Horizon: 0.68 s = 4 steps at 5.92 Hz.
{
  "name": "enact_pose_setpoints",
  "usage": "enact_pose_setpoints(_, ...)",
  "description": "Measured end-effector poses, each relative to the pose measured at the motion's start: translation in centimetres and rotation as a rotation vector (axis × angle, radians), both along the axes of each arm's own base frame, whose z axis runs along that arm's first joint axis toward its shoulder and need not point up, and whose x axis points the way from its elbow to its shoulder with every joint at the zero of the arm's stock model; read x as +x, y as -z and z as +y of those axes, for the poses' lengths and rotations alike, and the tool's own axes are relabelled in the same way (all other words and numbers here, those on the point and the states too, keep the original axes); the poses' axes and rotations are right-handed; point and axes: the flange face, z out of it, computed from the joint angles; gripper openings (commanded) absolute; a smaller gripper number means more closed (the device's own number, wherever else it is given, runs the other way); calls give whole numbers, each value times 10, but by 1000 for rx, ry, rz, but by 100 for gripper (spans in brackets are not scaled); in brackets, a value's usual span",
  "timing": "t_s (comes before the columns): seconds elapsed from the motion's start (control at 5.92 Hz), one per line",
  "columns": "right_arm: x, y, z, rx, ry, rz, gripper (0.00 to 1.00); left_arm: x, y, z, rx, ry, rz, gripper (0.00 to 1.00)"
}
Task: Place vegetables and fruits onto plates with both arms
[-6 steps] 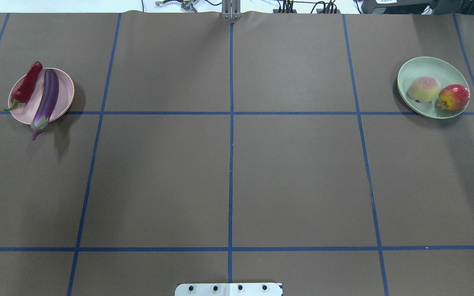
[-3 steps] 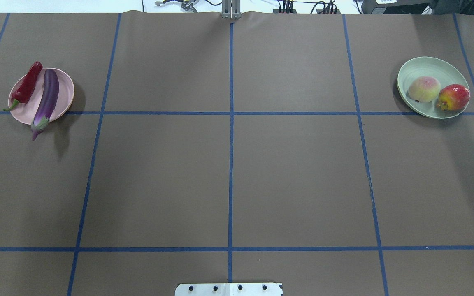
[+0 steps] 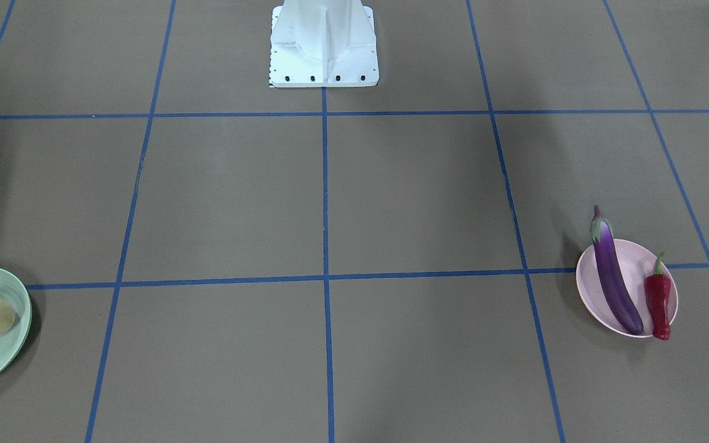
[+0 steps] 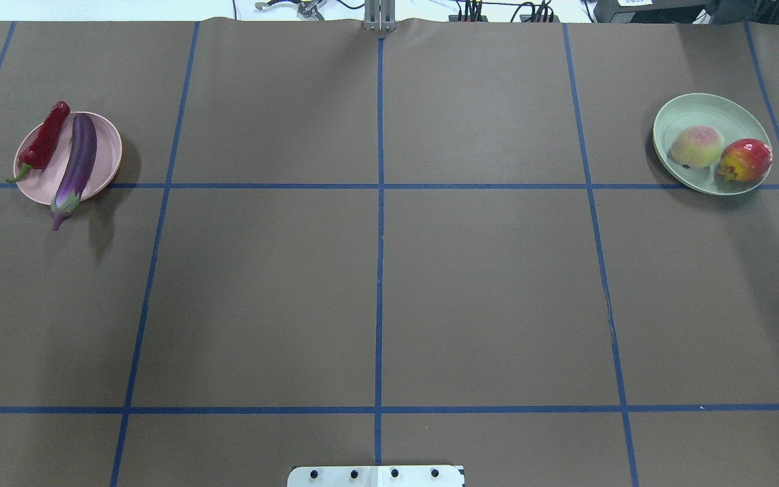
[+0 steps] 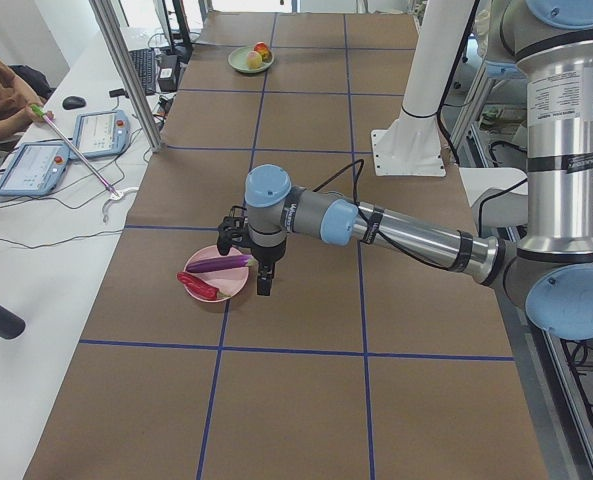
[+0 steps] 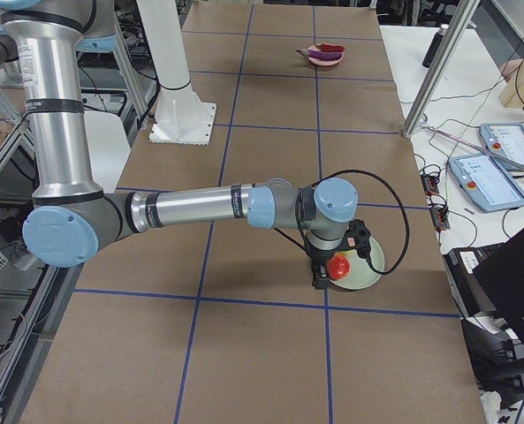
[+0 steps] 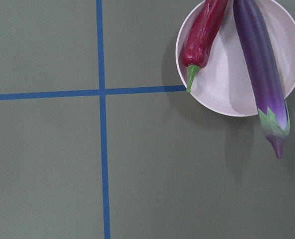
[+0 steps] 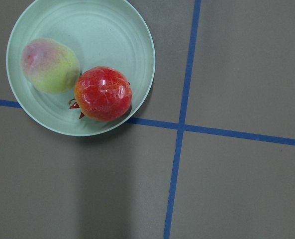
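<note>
Four items, all plated. The long glossy purple eggplant (image 4: pixel 76 169) and the wrinkled red chili pepper (image 4: pixel 43 143) lie side by side on the pale pink round plate (image 4: pixel 109 145). The blushed yellow-green peach (image 4: pixel 697 146) and the glossy red-orange round fruit (image 4: pixel 744 160) touch on the pale mint round plate (image 4: pixel 700 111). Task looks done to me.

The left gripper (image 5: pixel 262 280) hangs high above the table, off to the side of the pink plate, and the right gripper (image 6: pixel 322 276) is well above the table, clear of the red fruit. Both stand wide open.

Risks: the eggplant's cap overhangs the rim, so a brush on retreat could tip it off. The red fruit sits near the rim and could roll.
</note>
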Motion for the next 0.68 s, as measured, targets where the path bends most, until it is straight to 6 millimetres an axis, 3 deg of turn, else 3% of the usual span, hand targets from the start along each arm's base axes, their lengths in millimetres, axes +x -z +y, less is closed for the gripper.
enact_pose_setpoints(0.34,-7,4,0,-1,7,-54,100,-2,20,4,38,5,6,100)
enact_pose_setpoints(0.68,-10,6,1,-1,11,-80,100,-4,27,7,49,8,6,100)
